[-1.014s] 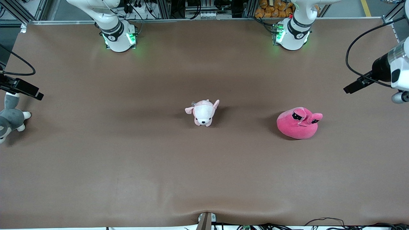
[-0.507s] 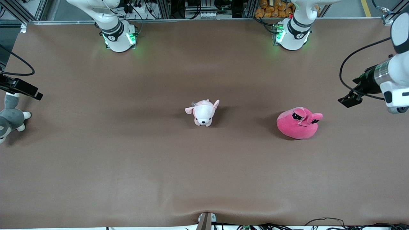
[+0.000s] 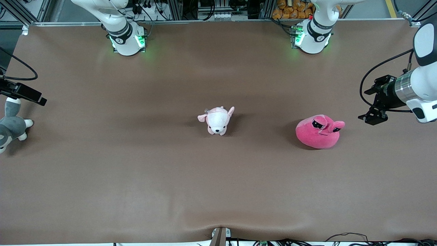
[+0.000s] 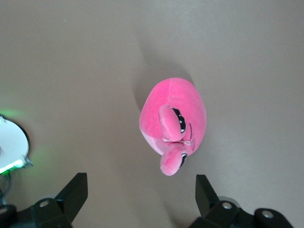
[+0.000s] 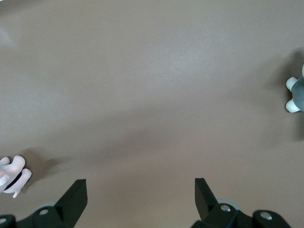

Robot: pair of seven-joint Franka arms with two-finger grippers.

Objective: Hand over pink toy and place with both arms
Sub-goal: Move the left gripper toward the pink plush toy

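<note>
The left gripper (image 3: 370, 118) has swung in toward the pink toy (image 3: 319, 131), fingers spread and empty. The right gripper (image 3: 34, 97) waits spread wide at its table end, near a grey plush (image 3: 10, 126).

The grey plush (image 3: 10, 124) at nine o'clock is cut by the front view's edge. The right gripper (image 3: 25, 94) is mostly out of that view. The puppy plush (image 5: 13, 175) shows its tail, body, paws and part of its head.
</note>
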